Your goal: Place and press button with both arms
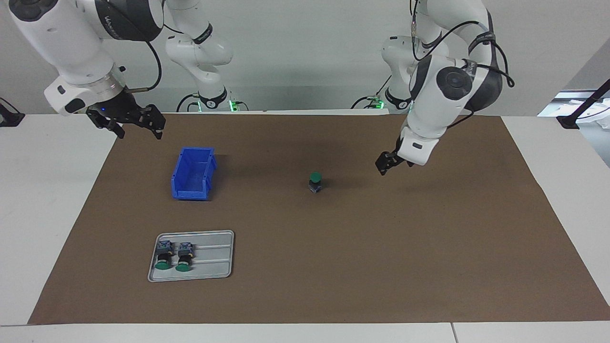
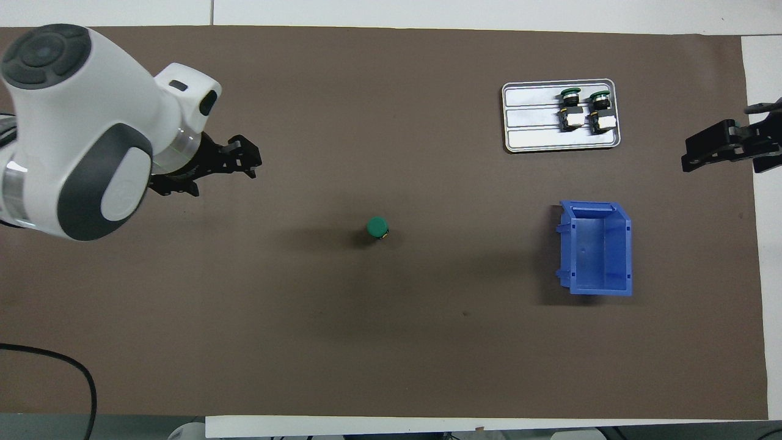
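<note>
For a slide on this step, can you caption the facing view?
Green button stands upright mid-mat, released; left end effector empty beside it, right end effector waiting above the mat's corner.

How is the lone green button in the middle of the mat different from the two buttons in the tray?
The lone button stands upright on the brown mat, cap up; the two tray buttons lie on their sides, caps pointing away from the robots. The lone button sits by itself on bare mat; the tray buttons lie side by side in the grey tray. All three share the same green cap and boxy block.
</note>
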`<move>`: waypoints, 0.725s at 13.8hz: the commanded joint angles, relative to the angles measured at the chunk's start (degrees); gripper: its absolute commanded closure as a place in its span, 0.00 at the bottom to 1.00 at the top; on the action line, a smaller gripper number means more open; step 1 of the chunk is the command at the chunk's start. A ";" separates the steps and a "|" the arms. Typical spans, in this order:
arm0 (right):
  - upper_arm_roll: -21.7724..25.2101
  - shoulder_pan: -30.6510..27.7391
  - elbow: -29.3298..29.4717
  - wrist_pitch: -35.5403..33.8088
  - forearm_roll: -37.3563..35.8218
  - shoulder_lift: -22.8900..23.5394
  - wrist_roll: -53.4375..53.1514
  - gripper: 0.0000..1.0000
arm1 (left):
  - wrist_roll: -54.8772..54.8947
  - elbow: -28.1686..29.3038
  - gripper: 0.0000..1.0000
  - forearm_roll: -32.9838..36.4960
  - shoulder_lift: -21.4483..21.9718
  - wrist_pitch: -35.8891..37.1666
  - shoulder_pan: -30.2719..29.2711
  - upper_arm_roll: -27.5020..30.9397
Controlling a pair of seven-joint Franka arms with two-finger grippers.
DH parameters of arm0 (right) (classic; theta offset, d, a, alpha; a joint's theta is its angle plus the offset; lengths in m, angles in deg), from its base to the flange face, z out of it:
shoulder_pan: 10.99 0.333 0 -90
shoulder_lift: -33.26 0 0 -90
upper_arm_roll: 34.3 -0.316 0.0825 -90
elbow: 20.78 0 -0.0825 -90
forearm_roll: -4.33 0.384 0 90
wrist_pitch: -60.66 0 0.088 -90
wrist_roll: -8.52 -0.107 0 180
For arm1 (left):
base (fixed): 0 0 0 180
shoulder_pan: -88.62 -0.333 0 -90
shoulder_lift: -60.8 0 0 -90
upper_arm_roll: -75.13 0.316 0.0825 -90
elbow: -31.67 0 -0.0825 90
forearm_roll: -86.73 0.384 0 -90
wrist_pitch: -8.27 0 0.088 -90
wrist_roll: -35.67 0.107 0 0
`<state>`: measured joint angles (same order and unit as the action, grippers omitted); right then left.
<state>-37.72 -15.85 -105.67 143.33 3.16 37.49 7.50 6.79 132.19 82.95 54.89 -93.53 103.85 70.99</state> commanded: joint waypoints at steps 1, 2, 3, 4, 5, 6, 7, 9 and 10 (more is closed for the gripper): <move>-0.36 -0.58 -1.77 0.40 0.47 -1.50 1.19 0.02 | 7.76 3.02 0.01 0.70 4.85 1.16 -5.80 -0.43; -0.36 -0.58 -1.77 0.40 0.47 -1.50 1.19 0.02 | 10.92 2.58 0.01 0.70 5.73 3.25 -7.74 -0.43; -0.36 -0.58 -1.77 0.40 0.47 -1.50 1.19 0.02 | 12.61 2.23 0.01 0.79 6.44 4.84 -9.67 -0.43; -0.36 -0.58 -1.77 0.40 0.47 -1.50 1.19 0.02 | 14.10 2.05 0.01 0.87 7.31 6.51 -10.82 -0.43; -0.36 -0.58 -1.77 0.40 0.55 -1.50 1.19 0.02 | 15.86 1.53 0.01 0.88 8.19 8.09 -11.01 -0.25; -0.36 -0.58 -1.77 0.40 0.47 -1.50 1.19 0.02 | 17.01 1.09 0.01 0.96 8.81 9.50 -11.97 0.53; -0.36 -0.58 -1.77 0.40 0.47 -1.50 1.28 0.02 | 17.46 -0.05 0.01 1.31 8.99 11.08 -12.33 0.63; -0.36 -0.58 -1.77 0.40 0.47 -1.50 1.28 0.02 | 18.16 -5.57 0.01 4.03 7.77 15.99 -12.16 0.63; -0.36 -0.58 -1.77 0.40 0.47 -1.50 1.28 0.02 | 18.77 -6.81 0.01 3.95 7.42 17.32 -12.24 0.63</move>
<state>-37.72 -15.85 -105.67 143.33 3.16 37.49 7.50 24.07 129.30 85.46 63.44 -80.22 91.76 71.73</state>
